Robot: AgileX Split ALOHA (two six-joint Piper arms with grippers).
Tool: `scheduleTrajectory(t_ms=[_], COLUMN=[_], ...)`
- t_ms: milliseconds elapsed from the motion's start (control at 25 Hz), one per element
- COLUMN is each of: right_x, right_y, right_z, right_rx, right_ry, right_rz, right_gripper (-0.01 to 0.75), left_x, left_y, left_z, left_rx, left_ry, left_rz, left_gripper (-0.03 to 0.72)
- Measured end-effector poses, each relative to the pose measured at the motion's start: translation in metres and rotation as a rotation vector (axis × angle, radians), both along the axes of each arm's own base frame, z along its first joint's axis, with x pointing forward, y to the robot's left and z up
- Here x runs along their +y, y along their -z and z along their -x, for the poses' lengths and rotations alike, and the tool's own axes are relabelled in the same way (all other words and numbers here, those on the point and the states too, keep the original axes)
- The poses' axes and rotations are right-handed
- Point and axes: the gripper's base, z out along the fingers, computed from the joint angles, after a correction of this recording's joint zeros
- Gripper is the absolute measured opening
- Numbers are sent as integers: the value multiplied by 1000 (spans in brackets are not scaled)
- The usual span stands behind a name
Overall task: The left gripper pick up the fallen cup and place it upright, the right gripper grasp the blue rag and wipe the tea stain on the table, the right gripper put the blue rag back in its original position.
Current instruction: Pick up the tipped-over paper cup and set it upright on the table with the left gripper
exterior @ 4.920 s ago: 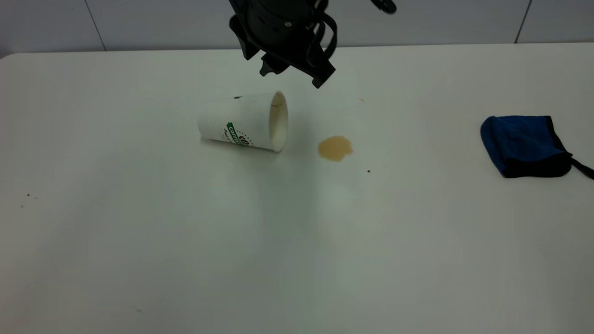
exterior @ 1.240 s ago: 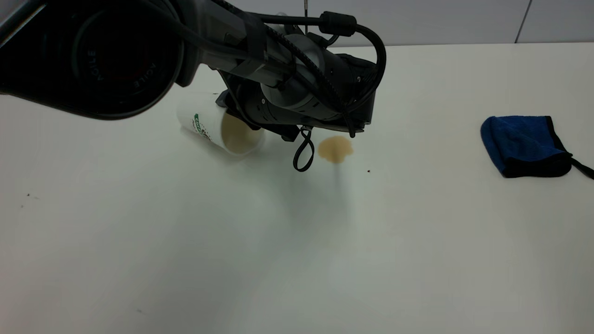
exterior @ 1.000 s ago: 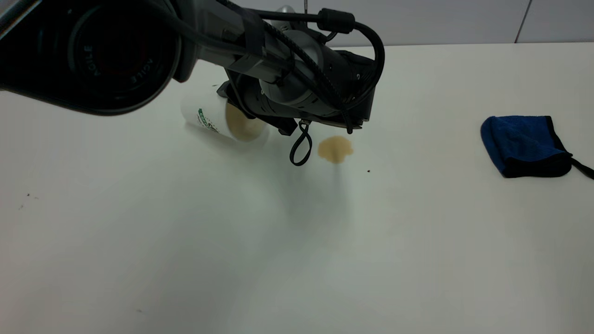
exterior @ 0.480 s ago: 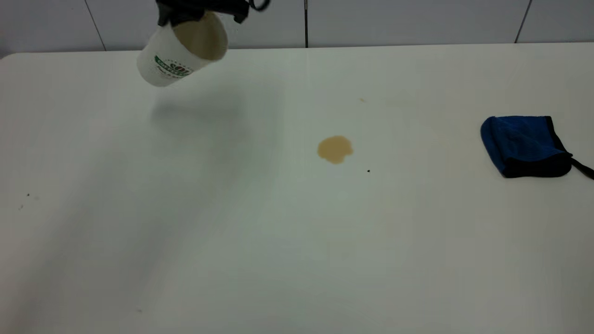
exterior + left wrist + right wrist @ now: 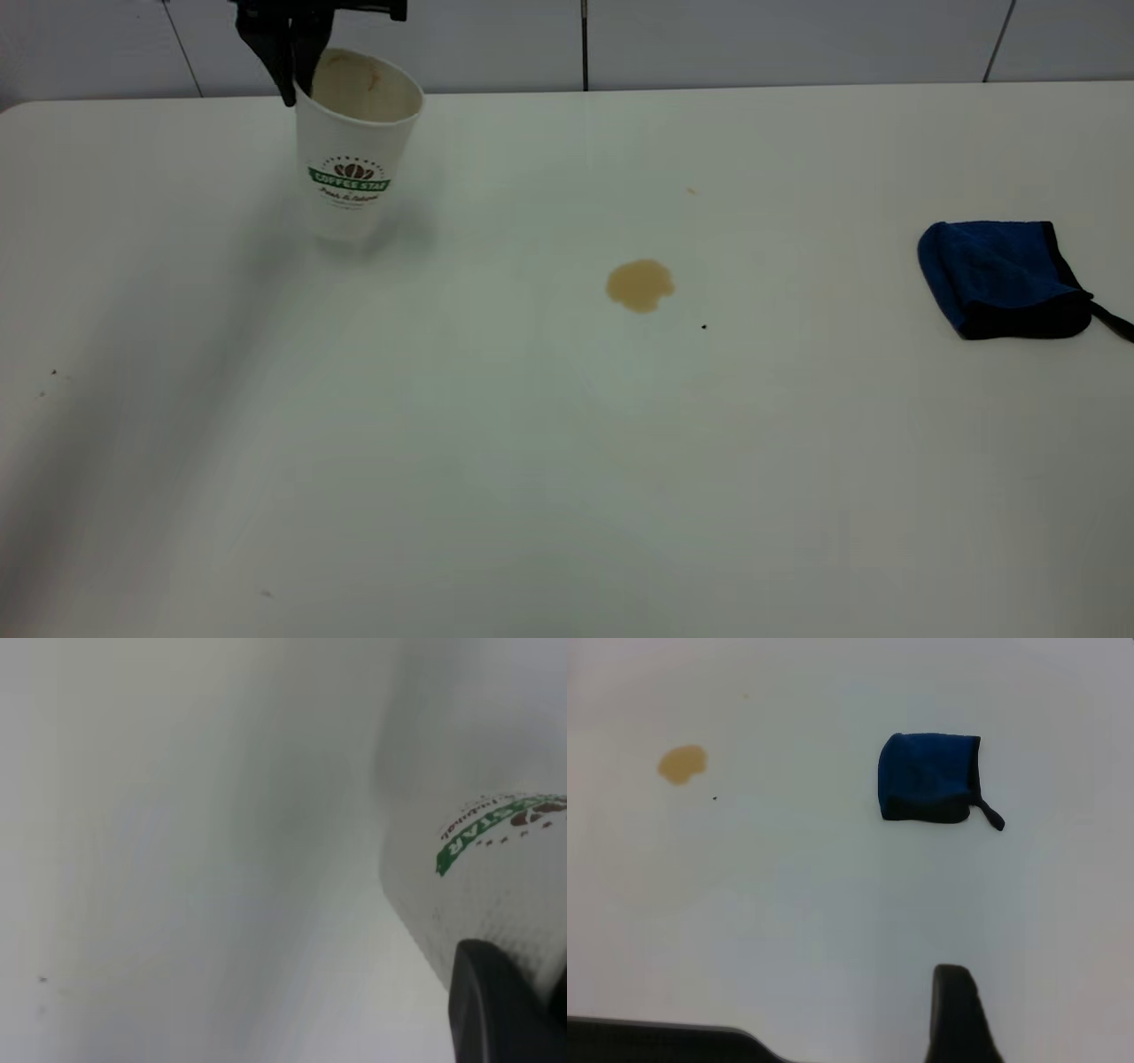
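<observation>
the fallen cup [image 5: 356, 151] now hangs upright, tan-stained inside, rim pinched by left gripper [image 5: 297, 53] fingers.

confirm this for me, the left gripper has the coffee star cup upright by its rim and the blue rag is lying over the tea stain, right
Not quite. In the exterior view the blue rag lies well apart from the tea stain, which is uncovered. The left gripper does hold the upright Coffee Star cup by its rim.
</observation>
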Motion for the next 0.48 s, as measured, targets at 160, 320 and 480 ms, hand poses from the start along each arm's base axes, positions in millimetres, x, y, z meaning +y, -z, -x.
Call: scheduleTrajectory(t_ms=[160,320,480], right_x=[0,0,0], right_y=[0,0,0], right_z=[0,0,0], right_rx=[0,0,0], right_ry=[0,0,0], right_rz=[0,0,0], right_gripper=[509,509,509], left_x=[-6,-14,-19], left_y=[0,5,23], left_z=[-5,-8,-11], left_rx=[-26,-50,-43], left_ry=[27,42,30], left_rz=[162,244,284], left_gripper=[10,10,10])
